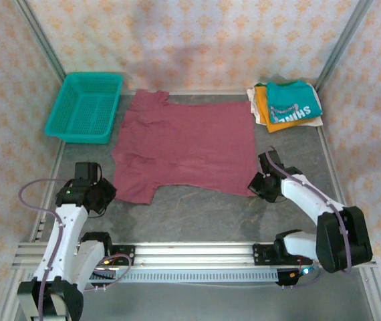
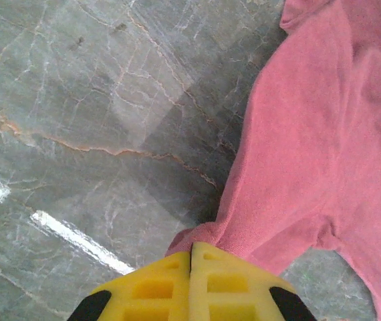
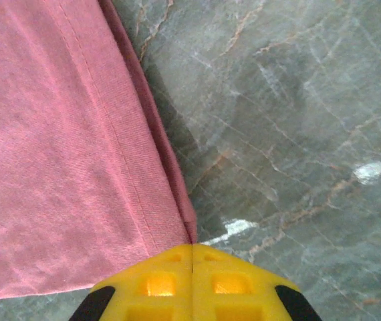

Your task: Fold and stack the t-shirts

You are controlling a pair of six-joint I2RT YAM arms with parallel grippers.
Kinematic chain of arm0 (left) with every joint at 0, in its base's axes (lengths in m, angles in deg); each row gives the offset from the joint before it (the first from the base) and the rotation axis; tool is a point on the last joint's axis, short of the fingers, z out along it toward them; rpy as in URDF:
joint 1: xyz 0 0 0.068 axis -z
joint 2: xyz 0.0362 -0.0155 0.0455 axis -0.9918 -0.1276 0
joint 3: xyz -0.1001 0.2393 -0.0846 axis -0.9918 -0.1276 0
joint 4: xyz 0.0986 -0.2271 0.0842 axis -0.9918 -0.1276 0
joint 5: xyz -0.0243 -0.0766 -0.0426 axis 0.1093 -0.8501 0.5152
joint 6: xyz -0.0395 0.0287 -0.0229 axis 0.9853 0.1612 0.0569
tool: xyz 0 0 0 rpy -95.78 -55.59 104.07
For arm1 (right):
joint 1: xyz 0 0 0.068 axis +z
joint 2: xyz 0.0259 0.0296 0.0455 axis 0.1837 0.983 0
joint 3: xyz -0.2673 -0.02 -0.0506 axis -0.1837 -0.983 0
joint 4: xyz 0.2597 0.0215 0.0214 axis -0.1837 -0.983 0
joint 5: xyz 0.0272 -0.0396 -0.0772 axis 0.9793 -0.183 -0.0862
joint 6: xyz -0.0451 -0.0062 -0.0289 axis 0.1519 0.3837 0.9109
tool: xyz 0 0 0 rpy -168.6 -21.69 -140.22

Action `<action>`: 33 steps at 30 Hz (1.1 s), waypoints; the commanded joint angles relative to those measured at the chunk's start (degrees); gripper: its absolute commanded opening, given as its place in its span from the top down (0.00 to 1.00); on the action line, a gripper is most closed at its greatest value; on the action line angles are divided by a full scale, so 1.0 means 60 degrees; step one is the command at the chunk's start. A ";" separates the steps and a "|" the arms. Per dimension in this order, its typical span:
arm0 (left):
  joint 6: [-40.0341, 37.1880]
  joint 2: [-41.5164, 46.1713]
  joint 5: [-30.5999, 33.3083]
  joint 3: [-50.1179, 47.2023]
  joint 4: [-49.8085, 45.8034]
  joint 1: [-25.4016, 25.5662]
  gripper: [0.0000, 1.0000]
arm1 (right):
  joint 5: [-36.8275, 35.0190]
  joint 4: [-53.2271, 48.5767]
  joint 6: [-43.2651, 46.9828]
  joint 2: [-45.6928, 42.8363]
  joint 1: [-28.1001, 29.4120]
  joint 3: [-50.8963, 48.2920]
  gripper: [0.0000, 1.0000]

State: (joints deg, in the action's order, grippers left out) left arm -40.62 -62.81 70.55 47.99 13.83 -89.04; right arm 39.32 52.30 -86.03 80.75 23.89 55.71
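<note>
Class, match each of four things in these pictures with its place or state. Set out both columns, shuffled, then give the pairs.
1. teal mesh basket
2. maroon t-shirt
3. stack of folded t-shirts
4. right hand

A. far right corner
B. shut on the shirt's near hem corner
C. far left corner
D. spread flat in the middle

Pairs: 1-C, 2-D, 3-A, 4-B

Centre: spread t-shirt [image 1: 184,144]; basket [image 1: 83,107] behind-left; folded stack [image 1: 287,103] behind-right; left hand [image 1: 107,194] at near-left corner, right hand [image 1: 256,184] near-right.
</note>
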 commanded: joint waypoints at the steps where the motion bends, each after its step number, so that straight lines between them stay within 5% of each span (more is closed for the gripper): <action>1: 0.0578 0.0812 0.0245 0.0204 -0.0732 0.0037 1.00 | -0.0274 -0.0761 -0.0062 -0.0665 -0.0099 0.0086 1.00; 16: 0.1139 0.3328 -0.0116 0.0570 -0.2351 0.0036 1.00 | 0.0144 -0.1822 0.0315 -0.2206 -0.0177 0.0313 1.00; 33: -0.0369 -0.0779 0.0150 0.3255 -0.1159 0.0022 1.00 | -0.0600 -0.1544 0.1200 0.0611 -0.0508 0.2865 1.00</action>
State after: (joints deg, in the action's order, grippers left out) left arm -39.22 -66.24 69.33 64.60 7.55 -89.04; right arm 38.09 43.41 -81.11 81.82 22.01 70.29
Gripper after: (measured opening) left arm 0.045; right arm 0.045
